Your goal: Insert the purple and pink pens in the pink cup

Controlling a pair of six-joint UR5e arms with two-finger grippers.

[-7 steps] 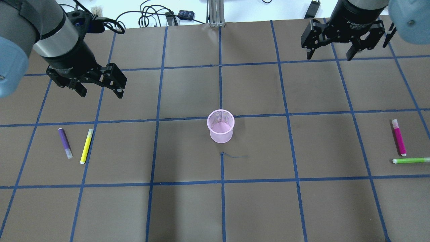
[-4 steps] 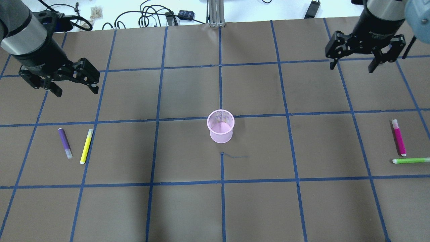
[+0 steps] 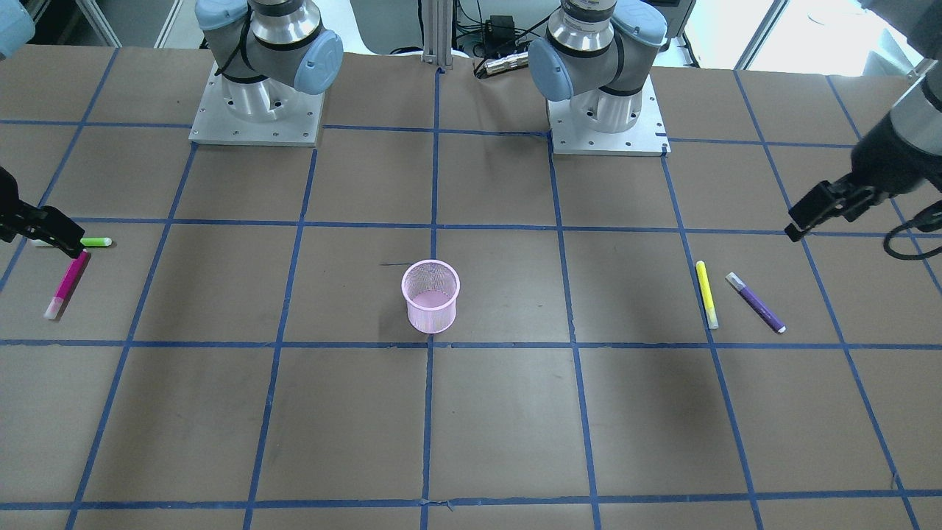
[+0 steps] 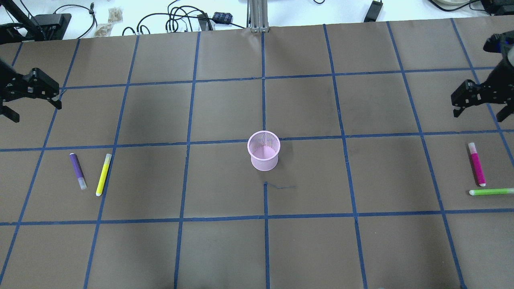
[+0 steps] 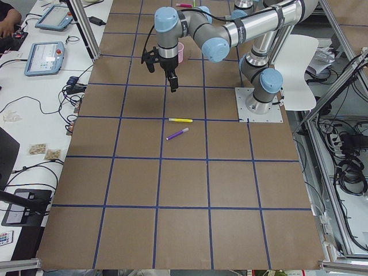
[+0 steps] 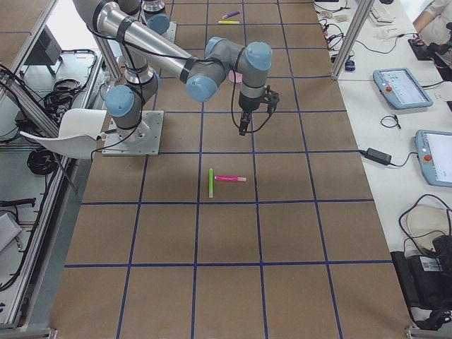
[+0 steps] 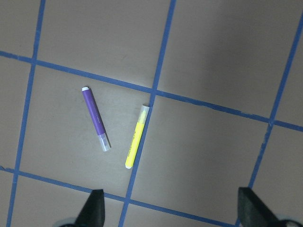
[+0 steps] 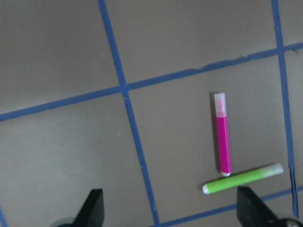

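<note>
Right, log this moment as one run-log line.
left gripper: open | right gripper: open | purple marker pen: ungrasped | pink marker pen: ungrasped | pink mesh cup: empty

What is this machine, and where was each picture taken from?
Two robot arms stand at a brown table taped into blue squares. Each ends in a two-finger tool; the left tool and right tool are both open and hold nothing. One picture looks down from behind the robot, one faces it, two look from the table ends, two from the wrists. A pink mesh cup stands mid-table. A purple pen and yellow pen lie on the robot's left, a pink pen and green pen on its right.
</note>
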